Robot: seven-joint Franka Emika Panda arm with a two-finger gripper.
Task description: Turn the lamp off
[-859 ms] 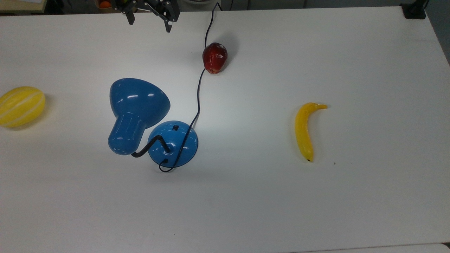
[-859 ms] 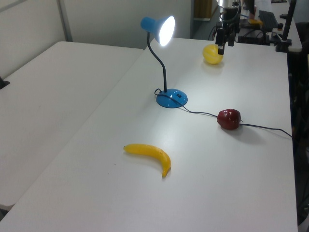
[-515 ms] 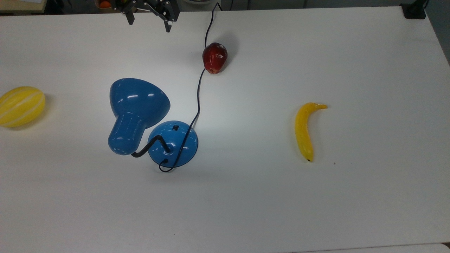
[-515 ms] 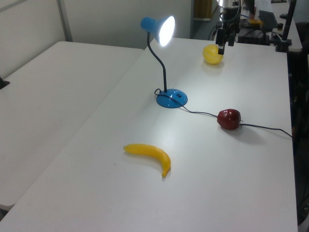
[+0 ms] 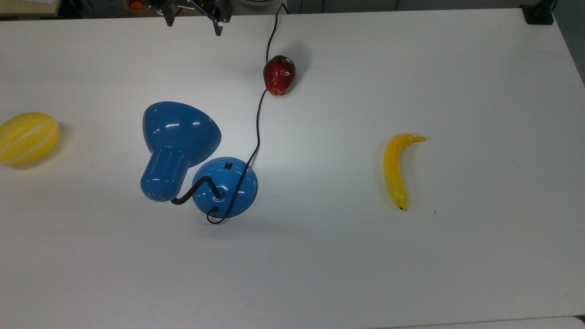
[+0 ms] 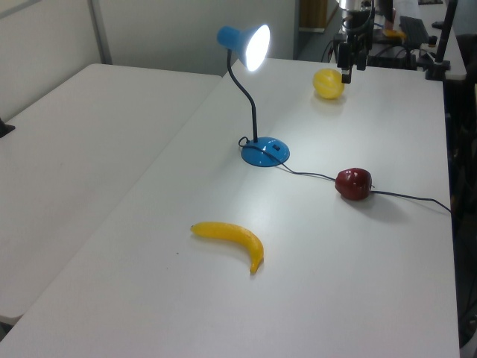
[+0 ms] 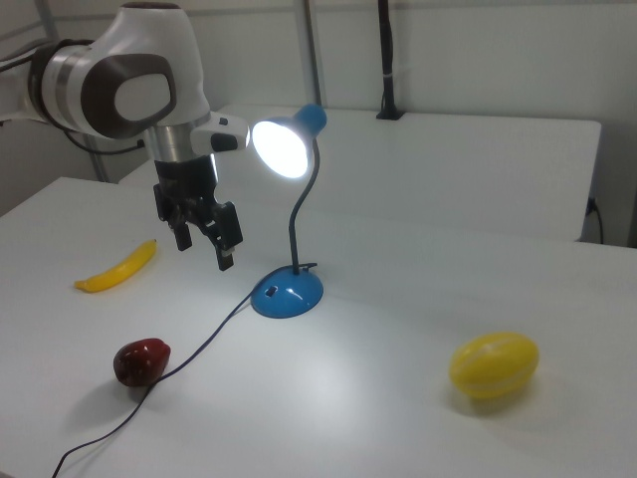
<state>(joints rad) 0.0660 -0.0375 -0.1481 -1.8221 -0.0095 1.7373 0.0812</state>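
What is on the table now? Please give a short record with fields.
lamp: lit, upright, its base resting on the table
switch: small, black, on the base
cord: runs from the base past the apple
gripper: fingers open, empty, in the air, apart from the lamp
banana: lying alone
melon: yellow, at the top view's left

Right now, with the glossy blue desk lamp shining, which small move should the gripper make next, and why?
Probably move toward the lamp's round blue base. The glossy blue desk lamp is lit, its small black switch is untouched, and the open gripper hangs in the air apart from it.
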